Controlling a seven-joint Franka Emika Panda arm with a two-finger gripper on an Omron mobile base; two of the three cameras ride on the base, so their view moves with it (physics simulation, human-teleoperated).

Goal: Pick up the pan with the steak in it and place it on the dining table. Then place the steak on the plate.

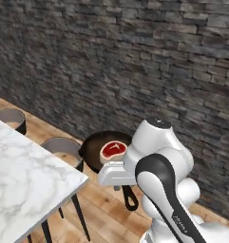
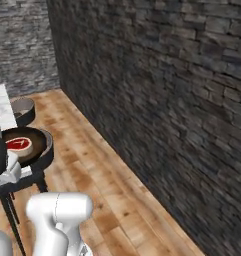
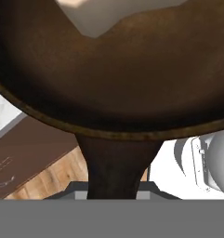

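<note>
Dark stone bricks are making up the wall [image 1: 135, 52] behind everything, and a wooden floor [image 2: 102, 180] is lying below it.

Nearest to the cameras, the white arm [image 1: 163, 190] is rising from the base and bending forward. Its jaws [image 1: 124, 186] are closing on the handle of the pan [image 1: 94, 147], and in the hand view the dark handle is running down between the two tips. The loop end of the handle is hanging down below the hand in the left base view.

The pan is being held up in the air, above the floor and not on any worktop. It is staying flat. In the left base view it is hanging just past the near corner of the dining table [image 1: 25, 185], a bit off to the side of the edge. The steak [image 1: 113, 151] is lying inside the pan, near the middle, with its red top and pale rim showing.

Two round stools are standing beside the worktop. One stool [image 1: 63, 148] is just beside the pan, touching it in the picture, though I cannot tell if they are really touching. The other stool [image 1: 12, 119] is farther back along the worktop's edge, well apart from the pan.
</note>
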